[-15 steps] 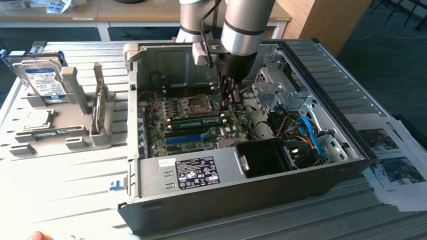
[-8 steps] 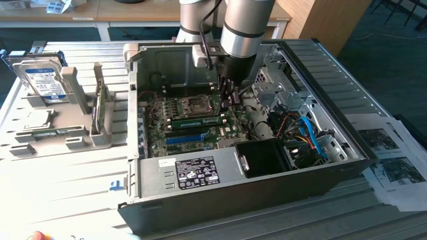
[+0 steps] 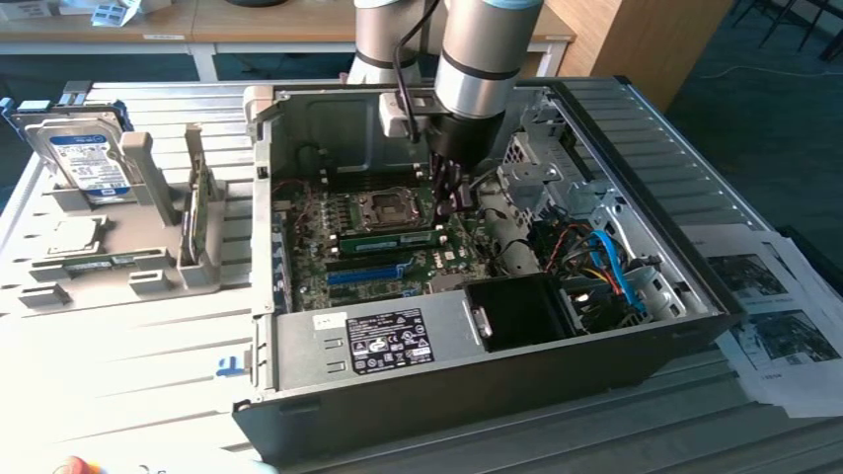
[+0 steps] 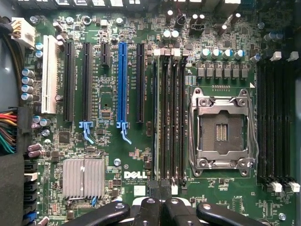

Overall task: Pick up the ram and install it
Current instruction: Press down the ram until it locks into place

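Just ahead of the gripper [image 3: 451, 197], whose jaws are clenched and empty, 1 ram [image 3: 390, 240] stands edge-up on the board [image 4: 141, 155] beside the socket [image 4: 221, 129], so pickup seems done and little beyond final seating appears left.

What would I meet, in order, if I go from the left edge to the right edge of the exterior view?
hard drive → grey holder → ram → gripper → blue cables → printed sheets
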`<state>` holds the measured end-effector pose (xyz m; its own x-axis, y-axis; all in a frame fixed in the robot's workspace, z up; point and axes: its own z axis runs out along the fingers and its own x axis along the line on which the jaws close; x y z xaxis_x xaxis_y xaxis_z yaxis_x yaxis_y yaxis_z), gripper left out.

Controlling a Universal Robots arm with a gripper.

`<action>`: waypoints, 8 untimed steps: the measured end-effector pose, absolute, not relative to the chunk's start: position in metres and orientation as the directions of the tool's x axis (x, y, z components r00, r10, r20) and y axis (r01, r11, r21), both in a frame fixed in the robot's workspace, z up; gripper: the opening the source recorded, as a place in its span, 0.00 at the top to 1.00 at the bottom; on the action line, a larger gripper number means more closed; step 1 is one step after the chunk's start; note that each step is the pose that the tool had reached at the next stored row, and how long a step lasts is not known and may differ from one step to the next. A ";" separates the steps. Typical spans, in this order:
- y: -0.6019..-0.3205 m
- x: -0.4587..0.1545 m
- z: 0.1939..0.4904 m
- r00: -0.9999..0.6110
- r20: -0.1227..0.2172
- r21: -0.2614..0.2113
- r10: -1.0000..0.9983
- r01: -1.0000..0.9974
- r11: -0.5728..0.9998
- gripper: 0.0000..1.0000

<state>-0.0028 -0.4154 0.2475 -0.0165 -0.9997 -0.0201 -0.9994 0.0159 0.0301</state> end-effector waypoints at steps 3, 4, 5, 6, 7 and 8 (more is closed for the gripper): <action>-0.415 -0.003 0.246 -0.016 -0.020 0.030 -1.000 -0.999 0.016 0.90; -0.415 -0.003 0.246 -0.016 -0.020 0.030 -1.000 -0.999 0.016 0.90; -0.415 -0.003 0.246 -0.016 -0.020 0.030 -1.000 -0.999 0.016 0.90; -0.415 -0.003 0.246 -0.017 -0.020 0.030 -1.000 -0.999 0.016 0.90; -0.415 -0.003 0.246 -0.017 -0.020 0.030 -1.000 -0.999 0.016 0.90; -0.415 -0.003 0.246 -0.017 -0.020 0.030 -1.000 -0.999 0.016 0.90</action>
